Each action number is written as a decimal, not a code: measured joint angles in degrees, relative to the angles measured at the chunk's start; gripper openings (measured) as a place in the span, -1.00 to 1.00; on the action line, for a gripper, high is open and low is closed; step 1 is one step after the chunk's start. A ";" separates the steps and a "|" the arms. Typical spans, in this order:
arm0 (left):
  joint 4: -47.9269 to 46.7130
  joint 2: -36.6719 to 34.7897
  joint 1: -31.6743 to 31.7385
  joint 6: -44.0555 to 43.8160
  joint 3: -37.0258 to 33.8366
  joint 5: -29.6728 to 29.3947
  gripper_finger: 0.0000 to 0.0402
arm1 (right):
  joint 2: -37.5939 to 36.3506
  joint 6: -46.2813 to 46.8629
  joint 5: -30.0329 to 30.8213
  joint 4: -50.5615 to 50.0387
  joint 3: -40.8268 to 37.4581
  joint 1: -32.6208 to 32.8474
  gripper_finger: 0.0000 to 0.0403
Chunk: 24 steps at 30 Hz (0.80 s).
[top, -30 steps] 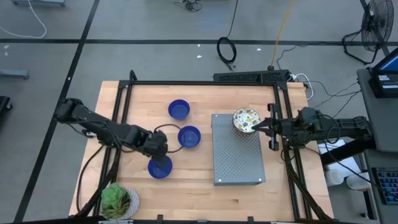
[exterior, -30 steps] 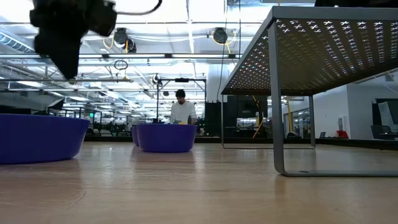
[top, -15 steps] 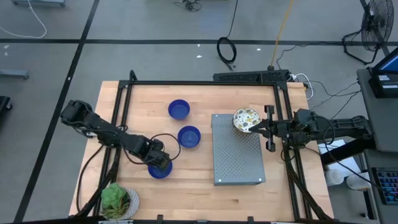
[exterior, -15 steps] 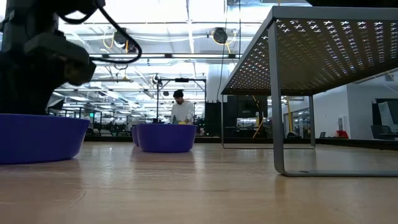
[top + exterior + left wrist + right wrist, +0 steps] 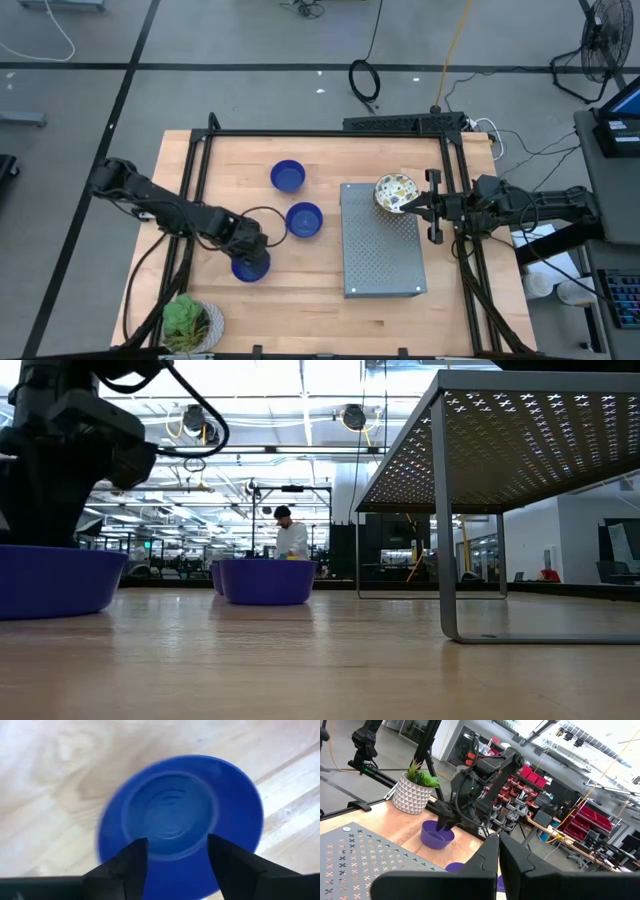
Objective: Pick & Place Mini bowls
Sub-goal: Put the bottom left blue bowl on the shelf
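Observation:
Three blue mini bowls stand on the wooden table: one far (image 5: 288, 176), one in the middle (image 5: 304, 220), one nearest (image 5: 250, 268). My left gripper (image 5: 251, 250) hangs over the nearest bowl (image 5: 180, 815), open and pointing down. Its fingers reach below the bowl's rim (image 5: 60, 548) in the low view. A cream floral mini bowl (image 5: 395, 191) rests on the far end of the grey perforated platform (image 5: 382, 255). My right gripper (image 5: 408, 206) is shut, its tips beside that bowl's right rim, and nothing shows between its fingers (image 5: 498, 837). My left gripper comes at the nearest blue bowl from above, its open fingers (image 5: 137, 857) over the bowl's wall on the arm's side (image 5: 170, 865). The bowl stands upright on the table. Whether the fingers touch it, I cannot tell. My right gripper lies level beside the floral bowl's rim (image 5: 403, 200). Whether it touches, I cannot tell.
A white pot with a green plant (image 5: 190, 325) stands at the table's near left corner. The platform's legs (image 5: 445, 560) stand on the table's right half. Black frame rails (image 5: 320, 133) run along the far and side edges. A person (image 5: 291, 535) stands far off in the room.
My left gripper has come down from above the nearest blue bowl until its fingers stand below the rim. That bowl has slid a little toward the table's left edge, staying upright.

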 joint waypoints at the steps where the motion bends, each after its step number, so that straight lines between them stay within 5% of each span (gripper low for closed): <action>1: -1.32 -0.71 0.27 -0.38 0.00 -0.20 0.00 | 0.00 0.00 0.02 -0.01 0.00 0.00 -1.00; 11: -9.90 -0.92 -0.45 -1.03 0.02 -9.32 -0.09 | 0.00 0.07 0.02 -0.50 0.00 0.00 -1.00; 24: -13.08 -2.94 0.84 3.46 0.04 -8.93 -0.08 | -0.02 -0.07 0.14 -0.46 0.02 0.00 -1.00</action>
